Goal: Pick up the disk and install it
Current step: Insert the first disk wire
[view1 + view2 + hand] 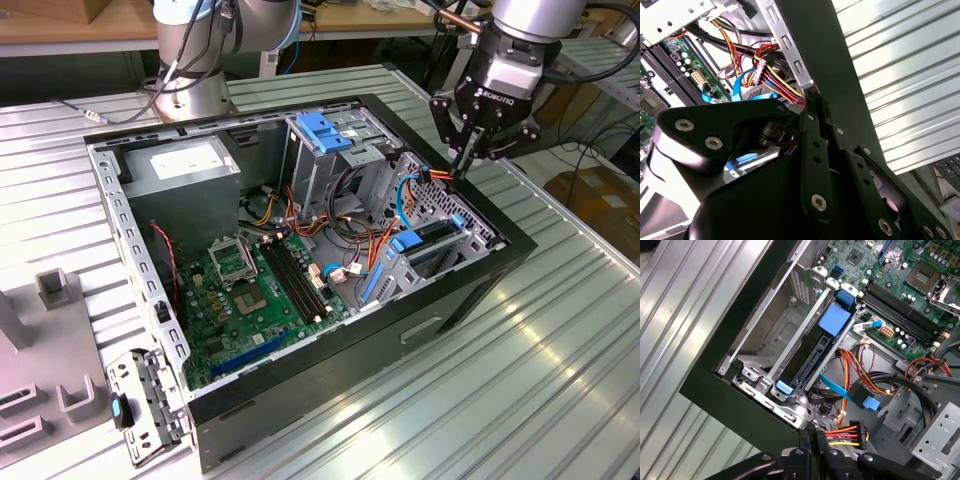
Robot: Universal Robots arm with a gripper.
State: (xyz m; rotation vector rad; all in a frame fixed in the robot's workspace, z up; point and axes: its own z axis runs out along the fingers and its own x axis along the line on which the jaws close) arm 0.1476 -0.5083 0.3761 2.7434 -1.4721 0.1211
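Observation:
The disk stands on edge in the drive bay at the open computer case's corner on the exterior view's right, with blue rails at its ends. In the first wrist view the disk is a dark slab with a blue tab at each end, seated between metal bay walls. My gripper hangs above the case's far right rim, fingers pressed together and pointing down. Its tips sit right beside a black connector with red, yellow and black wires. In the second wrist view the shut fingertips touch that same wire bundle.
A grey power-supply box lies at the case's back left; a metal drive cage with a blue latch stands mid-back. The green motherboard covers the floor. Loose cables run between cage and bay. Grey fixtures sit on the table's left.

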